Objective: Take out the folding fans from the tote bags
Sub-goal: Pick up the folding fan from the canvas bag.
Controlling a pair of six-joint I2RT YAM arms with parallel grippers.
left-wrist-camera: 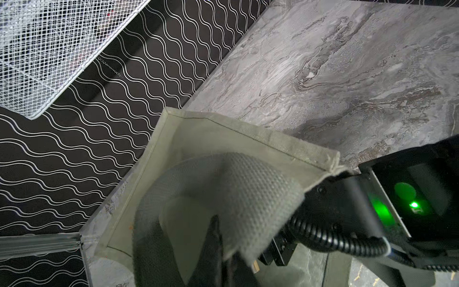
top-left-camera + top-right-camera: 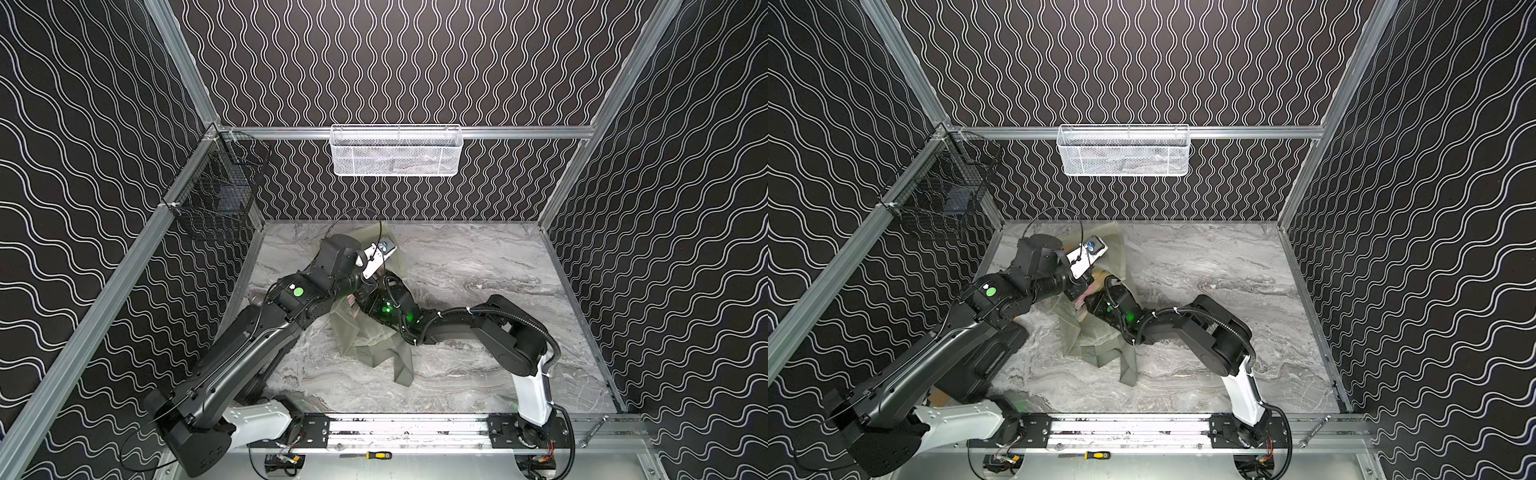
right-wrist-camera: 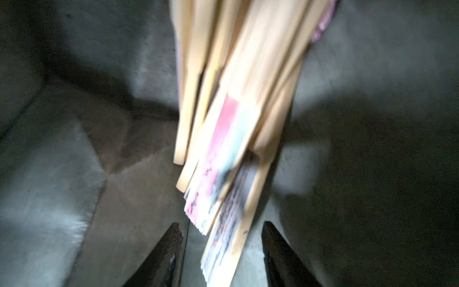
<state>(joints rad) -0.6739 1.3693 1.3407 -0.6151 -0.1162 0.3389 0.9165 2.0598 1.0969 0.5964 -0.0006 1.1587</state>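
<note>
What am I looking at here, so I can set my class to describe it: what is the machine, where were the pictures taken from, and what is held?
It is a robot with two arms, each ending in a two-fingered pincer. Both top views look down on the marbled table. The other two pictures come from cameras on the wrists. A grey-green tote bag lies on the table. The left pincer is shut on its strap, holding the mouth open. The right pincer, jaws apart, reaches inside to a bundle of folding fans; it grips none yet. A white mesh basket and a black wire basket hang on the walls.
</note>
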